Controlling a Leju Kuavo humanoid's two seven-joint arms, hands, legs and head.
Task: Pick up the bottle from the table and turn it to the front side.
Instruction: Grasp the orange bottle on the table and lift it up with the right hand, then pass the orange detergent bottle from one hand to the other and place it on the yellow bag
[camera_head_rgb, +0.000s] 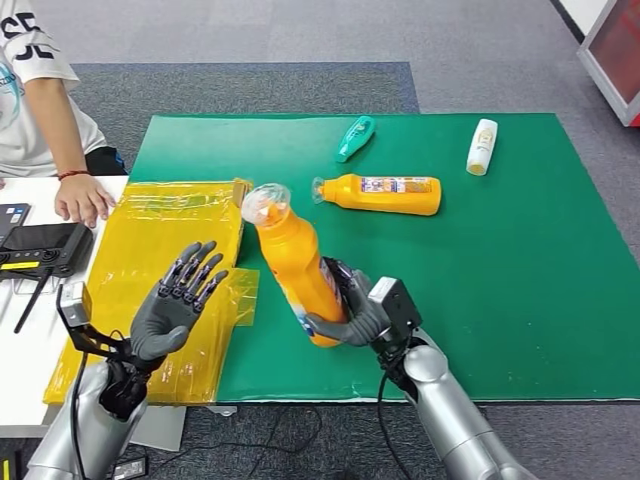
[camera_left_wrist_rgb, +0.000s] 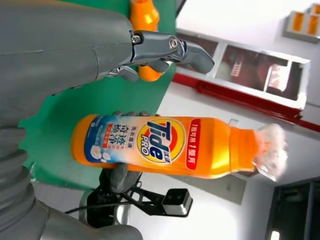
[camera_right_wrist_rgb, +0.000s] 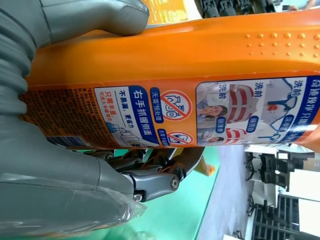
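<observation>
You see an orange bottle (camera_head_rgb: 298, 265) with a blue, white and red label, dark fingers (camera_head_rgb: 192, 272), and a teal bottle (camera_head_rgb: 355, 138) near the green surface's (camera_head_rgb: 528, 260) far edge.

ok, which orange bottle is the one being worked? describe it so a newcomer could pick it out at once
Start at the green mat and go to its near edge, beside the yellow plastic sheet. The orange bottle there is lifted and tilted, gripped near its base by the right hand. Its twin, the second orange bottle, lies flat farther back, untouched.
</observation>
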